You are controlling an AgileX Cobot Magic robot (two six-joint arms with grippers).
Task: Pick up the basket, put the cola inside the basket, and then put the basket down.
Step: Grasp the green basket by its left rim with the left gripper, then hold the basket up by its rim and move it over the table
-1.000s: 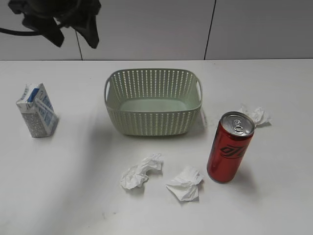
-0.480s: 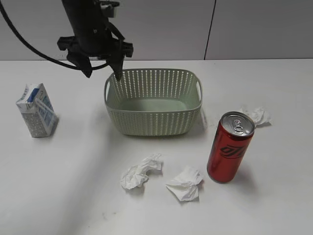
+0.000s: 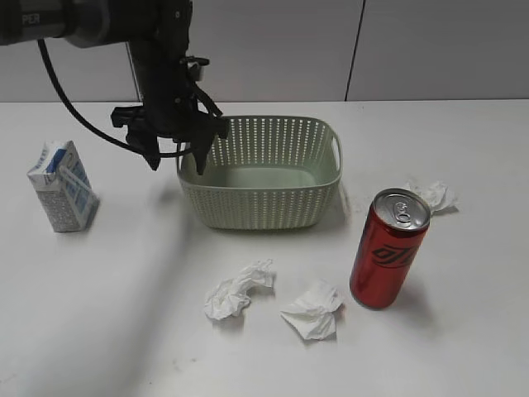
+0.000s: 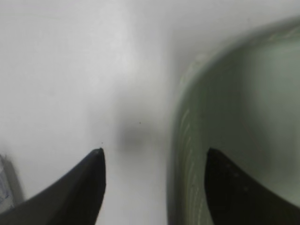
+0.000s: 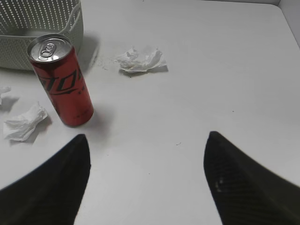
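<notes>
The pale green basket [image 3: 273, 184] stands on the white table at the middle back. My left gripper [image 3: 177, 165] is open and straddles the basket's left rim: one finger is outside, one inside. The left wrist view shows the blurred rim [image 4: 185, 140] between the fingers of my left gripper [image 4: 154, 152]. The red cola can [image 3: 388, 248] stands upright to the right of the basket; it also shows in the right wrist view [image 5: 62, 79]. My right gripper [image 5: 147, 136] is open and empty above bare table, right of the can; it is out of the exterior view.
A blue-and-white carton [image 3: 62, 186] stands at the left. Crumpled tissues [image 3: 434, 195] lie in front of the basket [image 3: 238, 291], beside the can [image 3: 314, 310] and behind the can. The basket's corner [image 5: 42, 28] shows in the right wrist view.
My left arm has come down from the top left to the basket's left rim, and its open fingers now straddle the rim. Basket and can have not moved.
</notes>
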